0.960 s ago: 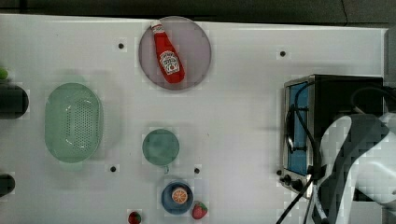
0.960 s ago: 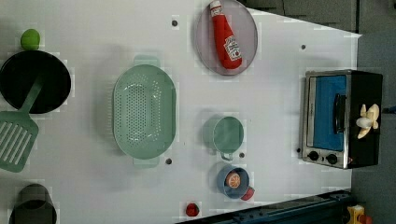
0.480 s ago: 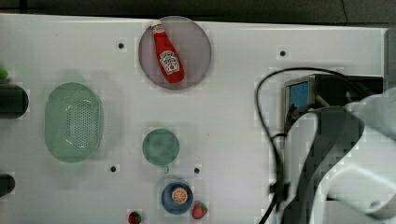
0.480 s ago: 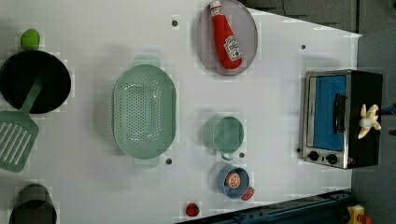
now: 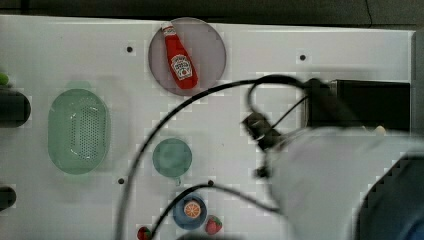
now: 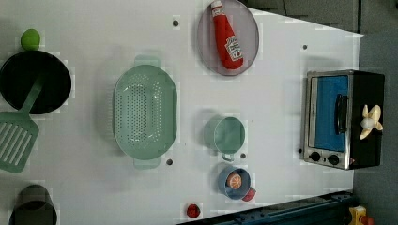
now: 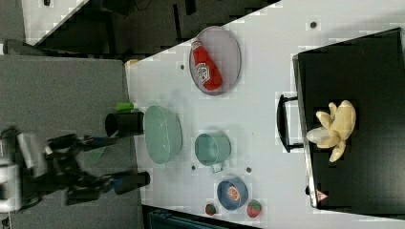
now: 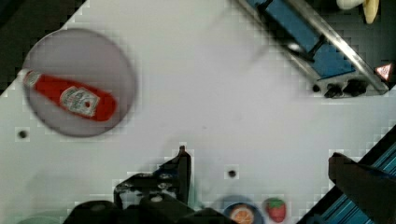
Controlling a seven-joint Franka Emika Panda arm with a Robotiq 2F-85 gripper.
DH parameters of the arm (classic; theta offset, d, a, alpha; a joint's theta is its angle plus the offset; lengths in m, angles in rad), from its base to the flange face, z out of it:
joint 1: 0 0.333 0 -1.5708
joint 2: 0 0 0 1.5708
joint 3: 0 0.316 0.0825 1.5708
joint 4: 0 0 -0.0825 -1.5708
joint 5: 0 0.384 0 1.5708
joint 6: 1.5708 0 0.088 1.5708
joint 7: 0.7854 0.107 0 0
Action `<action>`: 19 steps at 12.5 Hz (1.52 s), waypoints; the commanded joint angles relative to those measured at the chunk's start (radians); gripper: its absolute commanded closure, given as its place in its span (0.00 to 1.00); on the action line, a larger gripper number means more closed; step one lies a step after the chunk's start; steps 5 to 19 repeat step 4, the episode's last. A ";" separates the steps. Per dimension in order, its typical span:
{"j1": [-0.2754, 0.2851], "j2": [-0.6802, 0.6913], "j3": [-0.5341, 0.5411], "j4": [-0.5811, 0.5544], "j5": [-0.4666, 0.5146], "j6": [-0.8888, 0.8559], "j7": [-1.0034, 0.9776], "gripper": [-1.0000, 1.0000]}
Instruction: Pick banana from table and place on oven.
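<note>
The banana (image 6: pixel 371 123) lies peeled open on the black top of the oven (image 6: pixel 328 117), near the handle side; it also shows as the banana (image 7: pixel 334 129) on the oven (image 7: pixel 363 71). High above the white table (image 6: pixel 94 28), my gripper (image 8: pixel 258 156) is open with nothing between its fingers (image 8: pixel 184 163). It is well apart from the banana (image 8: pixel 359 5), which sits beyond the oven (image 8: pixel 322 51) door. In the top view my arm (image 5: pixel 340 185) covers much of the oven (image 5: pixel 372 102).
A ketchup bottle (image 6: pixel 226 35) lies on a grey plate (image 6: pixel 248 28). A green colander (image 6: pixel 144 117), a green cup (image 6: pixel 228 135), a blue bowl (image 6: pixel 233 182) with an orange slice, strawberries (image 7: pixel 254 208), a black pan (image 6: pixel 35 82) and a spatula (image 6: pixel 14 145) stand on the table.
In the top view my arm has come closer to the camera and spread toward the top view's left, hiding more of the oven. The banana has stayed on the oven top.
</note>
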 commanded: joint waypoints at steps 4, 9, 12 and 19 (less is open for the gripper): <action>0.020 -0.001 0.014 -0.034 0.006 -0.035 0.180 0.00; 0.020 -0.001 0.014 -0.034 0.006 -0.035 0.180 0.00; 0.020 -0.001 0.014 -0.034 0.006 -0.035 0.180 0.00; 0.020 -0.001 0.014 -0.034 0.006 -0.035 0.180 0.00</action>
